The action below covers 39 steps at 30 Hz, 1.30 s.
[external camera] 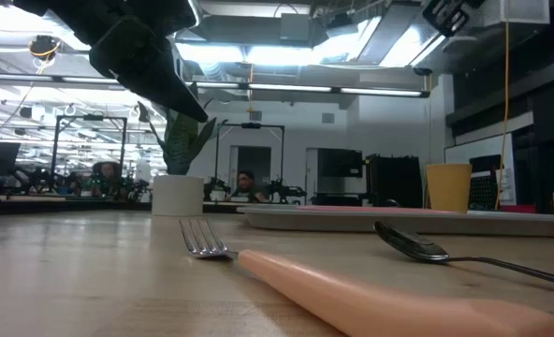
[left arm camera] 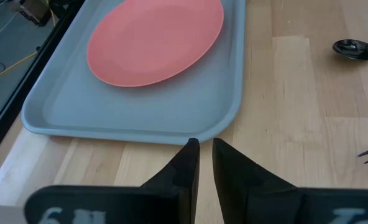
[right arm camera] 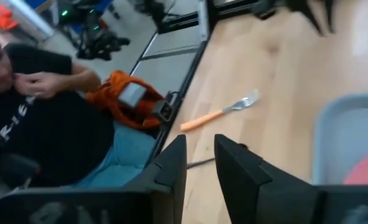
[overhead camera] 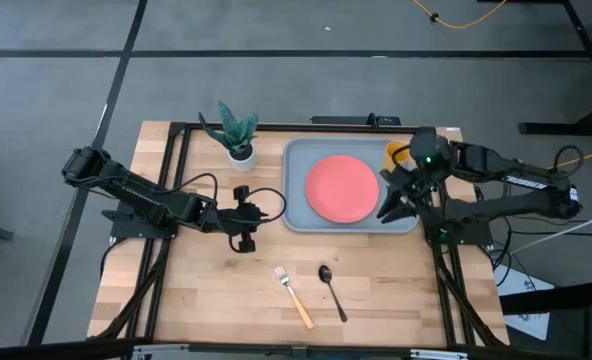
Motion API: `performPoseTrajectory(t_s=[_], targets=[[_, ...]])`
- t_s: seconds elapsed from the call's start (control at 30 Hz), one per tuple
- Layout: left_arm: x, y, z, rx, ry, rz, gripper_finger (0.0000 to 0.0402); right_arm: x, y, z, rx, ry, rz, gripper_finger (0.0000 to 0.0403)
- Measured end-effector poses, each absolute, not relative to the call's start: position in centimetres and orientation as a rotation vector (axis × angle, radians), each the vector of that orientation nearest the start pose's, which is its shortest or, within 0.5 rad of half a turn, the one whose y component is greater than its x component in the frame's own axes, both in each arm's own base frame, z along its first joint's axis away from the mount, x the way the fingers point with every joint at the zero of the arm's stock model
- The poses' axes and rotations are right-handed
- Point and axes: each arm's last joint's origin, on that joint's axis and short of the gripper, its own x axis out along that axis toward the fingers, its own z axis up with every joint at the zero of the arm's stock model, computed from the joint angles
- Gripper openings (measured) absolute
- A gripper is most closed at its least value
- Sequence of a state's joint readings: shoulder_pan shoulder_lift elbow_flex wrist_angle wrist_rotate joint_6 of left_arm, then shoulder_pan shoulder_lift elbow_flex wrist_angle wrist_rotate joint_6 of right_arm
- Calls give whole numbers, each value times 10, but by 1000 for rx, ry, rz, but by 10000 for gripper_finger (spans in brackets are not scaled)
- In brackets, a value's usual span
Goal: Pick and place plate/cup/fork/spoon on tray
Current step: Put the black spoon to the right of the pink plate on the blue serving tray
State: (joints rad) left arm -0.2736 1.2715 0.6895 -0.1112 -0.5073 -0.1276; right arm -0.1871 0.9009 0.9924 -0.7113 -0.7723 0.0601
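The coral-red plate (overhead camera: 341,188) lies flat in the blue-grey tray (overhead camera: 298,205). At the tray's far right corner stands the yellow cup (overhead camera: 395,153), partly hidden by my right arm. The tan-handled fork (overhead camera: 294,295) and the dark spoon (overhead camera: 331,290) lie on the wood near the table's front edge. Raised over the tray's right rim, my right gripper (overhead camera: 385,211) is open and holds nothing. My left gripper (overhead camera: 261,213) hovers just left of the tray and points at it. A narrow gap (left arm camera: 206,149) shows between its fingers, with nothing in it.
A small white pot with a green plant (overhead camera: 238,135) stands left of the tray's far corner. In the right wrist view a seated person (right arm camera: 41,124) shows beyond the table's near edge. Bare wood lies between the tray and the cutlery.
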Motion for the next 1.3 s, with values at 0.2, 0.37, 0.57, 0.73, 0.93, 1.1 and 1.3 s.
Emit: performPoseTrajectory(t_s=[0.2, 0.37, 0.57, 0.73, 0.93, 1.1, 1.3], targets=[[246, -54, 212, 142, 625, 265, 39, 174, 14, 337, 273, 629, 599, 87], [246, -54, 212, 142, 625, 264, 39, 191, 28, 329, 146, 630, 655, 87], [246, -54, 212, 142, 625, 265, 39, 222, 41, 317, 234, 667, 606, 88], [246, -54, 213, 138, 616, 264, 39, 239, 50, 290, 161, 822, 364, 88], [249, -55, 216, 121, 578, 262, 39, 247, 52, 266, 341, 976, -14, 88], [249, -55, 216, 118, 572, 261, 39, 242, 70, 248, 516, 1122, -189, 88], [249, -55, 216, 117, 569, 261, 39, 245, 100, 237, 733, 1102, -332, 88]])
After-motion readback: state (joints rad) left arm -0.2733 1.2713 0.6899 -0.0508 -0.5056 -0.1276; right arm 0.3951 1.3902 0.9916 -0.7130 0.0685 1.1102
